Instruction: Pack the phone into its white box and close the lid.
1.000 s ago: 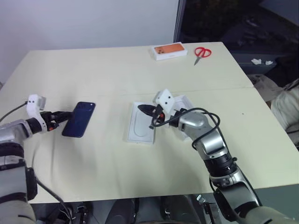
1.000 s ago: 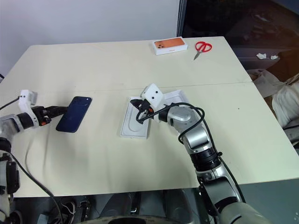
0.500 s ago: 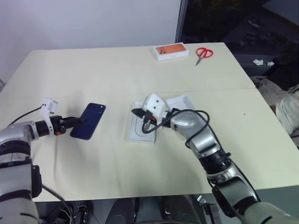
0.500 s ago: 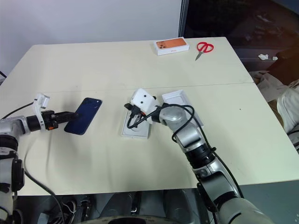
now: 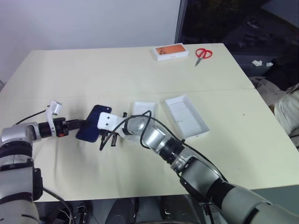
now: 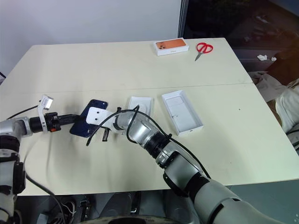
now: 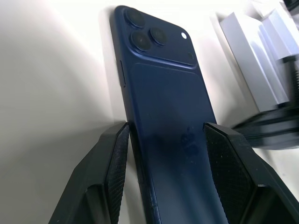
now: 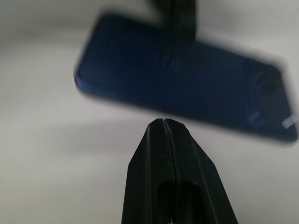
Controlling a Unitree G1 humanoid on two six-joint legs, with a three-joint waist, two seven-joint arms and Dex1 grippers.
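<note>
Gripping the phone (image 7: pixel 163 121) by its long edges – left jaws, right jaws pressed together just beside it.

Both arms are silver-grey metal with black ribbed joint segments. Behind each gripper's black, textured wedge-shaped fingers (image 7: pixel 117 163) sits a small white camera block (image 5: pixel 104 120), from which a loose black cable (image 5: pixel 140 119) loops back.

No word, number or brand name can be read anywhere. The one sign is a faint logo, shaped like an apple, on the dark blue back of the phone (image 7: pixel 173 135), seen in the left wrist view. Any print on the orange-topped box (image 5: pixel 170 51) is too small to make out.
</note>
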